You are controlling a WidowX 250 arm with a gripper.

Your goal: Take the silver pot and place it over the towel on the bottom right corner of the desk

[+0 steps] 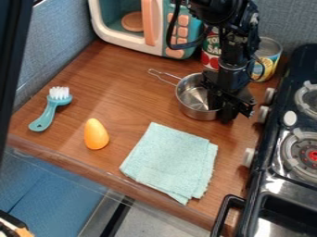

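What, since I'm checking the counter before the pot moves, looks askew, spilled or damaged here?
Nothing looks spilled or damaged. Only the towel looks slightly askew: its folded layers don't line up on the side facing the stove.

Pot, silver; towel, pale aqua; counter, brown with wood grain; egg-shaped toy, yellow-orange; gripper, black. Brush, teal with white bristles; toy microwave, white and teal with peach handle and buttons. Stove, black; wall, mottled blue-grey.

Blue-grey walls at left and behind brown wood-look desk; blue panel below desk's front edge.
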